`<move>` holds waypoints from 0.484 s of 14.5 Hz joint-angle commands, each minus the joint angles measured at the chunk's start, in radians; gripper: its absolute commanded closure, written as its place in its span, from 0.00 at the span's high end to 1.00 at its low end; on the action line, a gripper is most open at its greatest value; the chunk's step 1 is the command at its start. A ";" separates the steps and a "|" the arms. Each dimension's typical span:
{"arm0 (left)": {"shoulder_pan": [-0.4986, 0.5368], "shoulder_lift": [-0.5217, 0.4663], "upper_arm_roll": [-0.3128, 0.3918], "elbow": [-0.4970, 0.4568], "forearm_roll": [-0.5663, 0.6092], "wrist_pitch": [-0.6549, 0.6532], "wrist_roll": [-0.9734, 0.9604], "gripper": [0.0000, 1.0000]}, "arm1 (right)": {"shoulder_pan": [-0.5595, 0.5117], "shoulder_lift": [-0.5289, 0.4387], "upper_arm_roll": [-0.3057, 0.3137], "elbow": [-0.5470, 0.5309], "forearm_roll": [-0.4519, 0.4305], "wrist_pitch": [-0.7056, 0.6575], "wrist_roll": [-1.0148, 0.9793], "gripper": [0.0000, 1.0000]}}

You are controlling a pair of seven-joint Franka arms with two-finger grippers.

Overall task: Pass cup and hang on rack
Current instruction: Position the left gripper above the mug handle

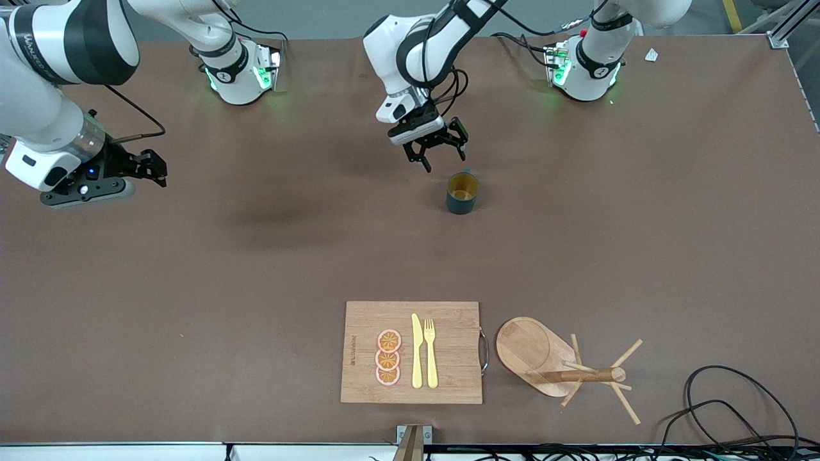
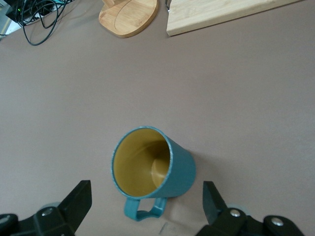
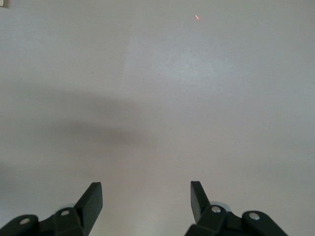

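Cup point(image 1: 462, 193) stands upright on the brown table point(image 1: 256, 269), near the middle and toward the robots' bases, its yellowish-brown inside facing up; in the left wrist view its small handle point(image 2: 143, 209) points toward that camera.

Taking the front view from one edge across: the right gripper point(image 1: 154, 169) hangs over bare table at the right arm's end, well apart from everything else, its fingers point(image 3: 90, 201) spread with nothing between them; this arm waits. Next comes the left gripper point(image 1: 442, 152), in the air over the table just beside the cup on the bases' side, its fingers point(image 2: 78, 199) wide apart and clear of the mug, holding nothing.

Much nearer the front camera lies a bamboo cutting board point(image 1: 448, 358) carrying three orange slices point(image 1: 388, 357), a yellow knife point(image 1: 417, 351) and a yellow fork point(image 1: 430, 352). Just beside it, toward the left arm's end, is the rack point(image 1: 535, 349), its oval base on the table and its post with thin pegs point(image 1: 624, 353). Black cables point(image 1: 724, 403) coil at the table's edge near the rack.
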 commanded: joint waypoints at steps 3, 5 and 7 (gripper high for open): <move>-0.012 0.055 0.005 0.011 0.064 0.000 -0.075 0.99 | -0.019 -0.033 0.014 -0.032 -0.024 0.017 -0.011 0.81; -0.012 0.069 0.005 0.009 0.065 0.000 -0.076 0.99 | -0.019 -0.033 0.014 -0.032 -0.024 0.017 -0.011 0.81; -0.013 0.102 0.005 0.011 0.100 0.000 -0.090 0.99 | -0.019 -0.033 0.014 -0.032 -0.024 0.016 -0.011 0.81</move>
